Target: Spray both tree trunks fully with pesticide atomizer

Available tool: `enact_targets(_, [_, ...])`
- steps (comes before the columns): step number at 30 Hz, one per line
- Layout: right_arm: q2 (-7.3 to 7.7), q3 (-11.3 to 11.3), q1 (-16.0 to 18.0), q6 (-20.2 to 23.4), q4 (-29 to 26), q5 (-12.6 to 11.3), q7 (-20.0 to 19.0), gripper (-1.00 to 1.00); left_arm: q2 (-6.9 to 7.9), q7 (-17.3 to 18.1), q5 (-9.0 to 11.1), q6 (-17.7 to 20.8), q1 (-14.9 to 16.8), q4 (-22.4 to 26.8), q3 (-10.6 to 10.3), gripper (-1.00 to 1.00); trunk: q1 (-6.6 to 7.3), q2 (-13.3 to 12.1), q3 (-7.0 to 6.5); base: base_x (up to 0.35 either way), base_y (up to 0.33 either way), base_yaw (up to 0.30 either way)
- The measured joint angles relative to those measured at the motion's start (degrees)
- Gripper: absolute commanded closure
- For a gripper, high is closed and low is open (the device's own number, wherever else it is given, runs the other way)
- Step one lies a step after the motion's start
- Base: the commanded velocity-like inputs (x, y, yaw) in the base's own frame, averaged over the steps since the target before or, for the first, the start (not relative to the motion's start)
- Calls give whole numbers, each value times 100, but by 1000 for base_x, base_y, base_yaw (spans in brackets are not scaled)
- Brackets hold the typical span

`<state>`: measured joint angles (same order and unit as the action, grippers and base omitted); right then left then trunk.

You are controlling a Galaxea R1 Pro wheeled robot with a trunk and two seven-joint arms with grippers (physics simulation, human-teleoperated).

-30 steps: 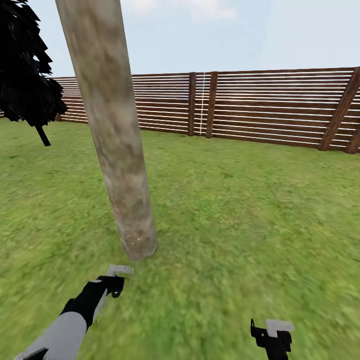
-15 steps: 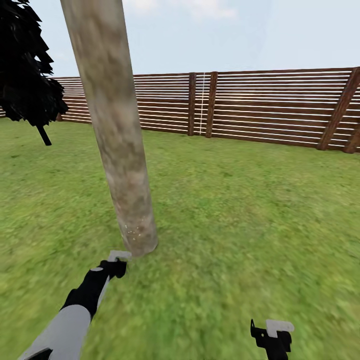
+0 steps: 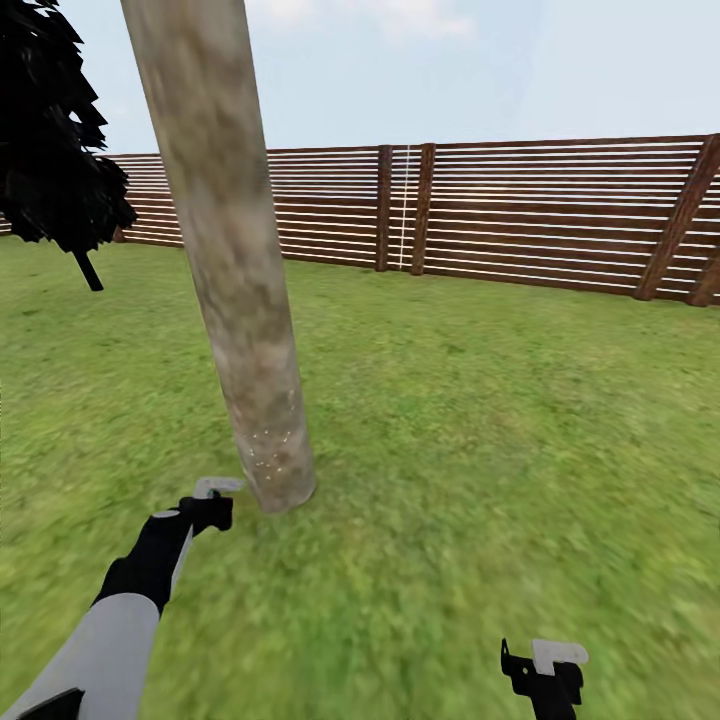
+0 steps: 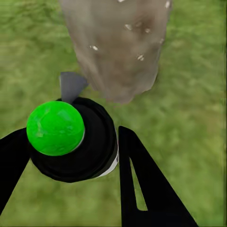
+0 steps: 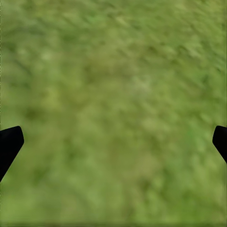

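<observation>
The left gripper (image 4: 71, 156) is clamped on the pesticide atomizer (image 4: 75, 142) — green-topped here — held low with its nozzle facing the tree trunk (image 3: 230, 250) base, presumably to wet the bark, already flecked with pesticide (image 3: 270, 450). The right gripper (image 5: 113, 142) hangs wide open and empty over the lawn (image 3: 500, 420).

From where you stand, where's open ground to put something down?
Bare lawn spreads from the mottled grey-tan tree trunk to the brown slat fence. It is crowded at the trunk's base, where the left gripper holds the dark spray bottle.
</observation>
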<state>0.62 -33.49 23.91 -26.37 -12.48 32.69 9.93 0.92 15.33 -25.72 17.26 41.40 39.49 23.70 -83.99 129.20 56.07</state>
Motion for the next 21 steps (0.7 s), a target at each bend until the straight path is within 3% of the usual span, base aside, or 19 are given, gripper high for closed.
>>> enact_targets(5, [1, 0, 0, 0, 0, 0, 0, -100, -282, 4, 95, -2, 0, 267, -372, 100, 0, 0, 0, -149, 51, 0])
enact_targets(7, [1, 0, 0, 0, 0, 0, 0, -100, -424, 14, 95, 42, 3, 771, -457, 100, 1, 0, -1, -9, 3, 0])
enact_targets(12, [1, 4, 0, 0, 0, 0, 0, -100, -281, 181, 109, 657, 1, 1519, -460, 100, 0, 0, 0, -1, 0, 0])
enact_targets(15, [4, 0, 0, 0, 0, 0, 0, -100, -378, 359, 124, 702, 1, 1612, -491, 100, 0, 0, 0, 0, 0, 0])
enact_targets(17, [14, -1, 0, 2, 0, 0, -1, -100, -624, 403, 139, 724, 6, 1631, -555, 100, 0, 0, 0, 0, 0, 0])
enact_targets(18, [16, 2, 0, 3, 0, 0, -1, -100, -666, 406, 122, 739, 8, 1639, -669, 100, 0, 0, 0, 0, 0, 0])
enact_targets(21, [31, 7, 0, 4, 7, 0, 0, -100, -648, 402, 106, 1004, 10, 2040, -862, 100, 0, 0, -1, 0, 0, 0])
